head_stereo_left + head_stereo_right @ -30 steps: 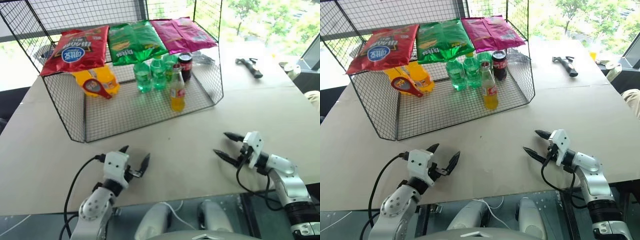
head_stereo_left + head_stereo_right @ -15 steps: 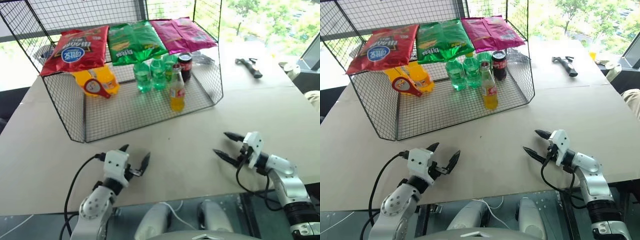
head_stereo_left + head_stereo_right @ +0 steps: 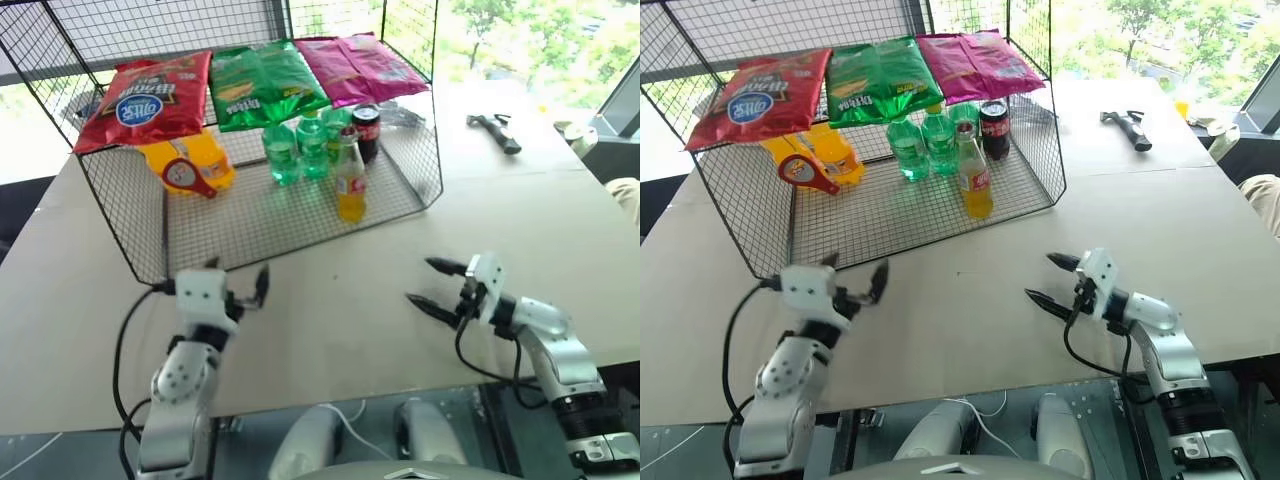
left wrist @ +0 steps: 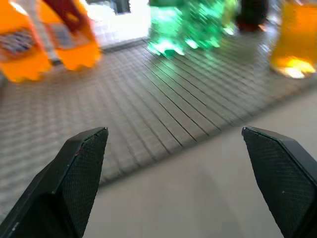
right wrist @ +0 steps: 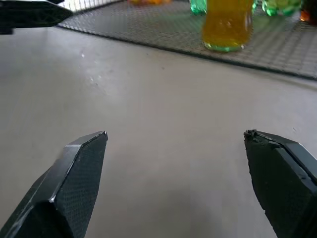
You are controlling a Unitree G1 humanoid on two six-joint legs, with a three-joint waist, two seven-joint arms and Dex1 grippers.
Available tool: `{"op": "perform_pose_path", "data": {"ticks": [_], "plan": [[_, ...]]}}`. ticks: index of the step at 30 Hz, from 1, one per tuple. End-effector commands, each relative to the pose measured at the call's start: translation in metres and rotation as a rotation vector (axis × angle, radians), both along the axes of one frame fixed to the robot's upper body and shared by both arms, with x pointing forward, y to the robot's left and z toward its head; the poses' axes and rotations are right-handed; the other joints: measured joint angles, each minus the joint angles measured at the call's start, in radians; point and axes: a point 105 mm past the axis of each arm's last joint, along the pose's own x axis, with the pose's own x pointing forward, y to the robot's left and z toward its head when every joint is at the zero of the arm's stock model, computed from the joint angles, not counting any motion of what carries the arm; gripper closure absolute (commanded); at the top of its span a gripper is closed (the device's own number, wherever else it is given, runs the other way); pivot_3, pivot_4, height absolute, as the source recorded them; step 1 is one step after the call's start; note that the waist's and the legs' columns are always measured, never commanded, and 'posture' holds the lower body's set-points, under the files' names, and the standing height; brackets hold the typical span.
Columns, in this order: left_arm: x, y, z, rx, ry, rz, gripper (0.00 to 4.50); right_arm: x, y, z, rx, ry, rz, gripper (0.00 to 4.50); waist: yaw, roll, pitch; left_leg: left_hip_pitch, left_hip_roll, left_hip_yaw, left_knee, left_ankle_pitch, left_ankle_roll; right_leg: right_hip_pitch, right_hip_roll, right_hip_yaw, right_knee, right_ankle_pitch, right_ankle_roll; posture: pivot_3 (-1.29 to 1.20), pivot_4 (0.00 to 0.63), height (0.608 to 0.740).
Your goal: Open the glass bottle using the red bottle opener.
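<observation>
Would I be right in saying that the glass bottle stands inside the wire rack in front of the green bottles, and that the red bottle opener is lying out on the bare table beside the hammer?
Not quite. The glass bottle does stand inside the wire rack in front of the green bottles, but the red bottle opener is in the rack too, resting against the yellow pack, far from the hammer. The left eye view shows this.

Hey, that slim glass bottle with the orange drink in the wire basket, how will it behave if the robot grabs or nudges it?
The slim clear glass bottle of orange drink stands tall on a narrow base, so a push near its neck would probably tip it. It looks about half full, so likely lighter than a full one. Smooth glass may slip between the fingers, and a fall could break it.
</observation>
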Motion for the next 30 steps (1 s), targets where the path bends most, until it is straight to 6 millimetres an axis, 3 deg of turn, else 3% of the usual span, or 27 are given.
{"op": "perform_pose_path", "data": {"ticks": [1,9,20,30], "plan": [[0.007,0.014,0.027,-0.045,-0.097,0.079,0.0,-0.003,0.021,0.045,0.077,-0.094,0.087,0.05,0.001,0.0,0.0,0.0,0.0,0.0,0.0,0.0,0.0,0.0,0.0,0.0,0.0,0.0,0.0,0.0,0.15,0.74],[0.026,0.037,0.056,-0.059,-0.194,0.22,0.0,-0.009,0.051,0.093,0.139,-0.191,0.159,0.05,0.002,-0.001,0.0,-0.01,-0.001,-0.001,0.002,0.0,0.0,-0.009,0.0,-0.001,0.0,0.0,0.0,0.0,0.15,0.74],[0.059,0.039,0.071,-0.074,-0.232,0.204,0.0,-0.018,0.061,0.098,0.153,-0.182,0.177,0.05,0.001,-0.001,-0.001,-0.012,-0.002,-0.001,0.004,0.0,0.0,-0.01,0.001,-0.001,0.001,0.001,-0.001,0.0,0.15,0.74],[0.068,0.046,0.088,-0.088,-0.287,0.202,0.0,-0.026,0.068,0.105,0.196,-0.187,0.195,0.05,-0.001,-0.001,-0.001,-0.012,-0.001,-0.001,0.006,0.0,0.0,-0.011,0.001,-0.001,0.002,0.001,-0.001,0.0,0.15,0.74]]}}
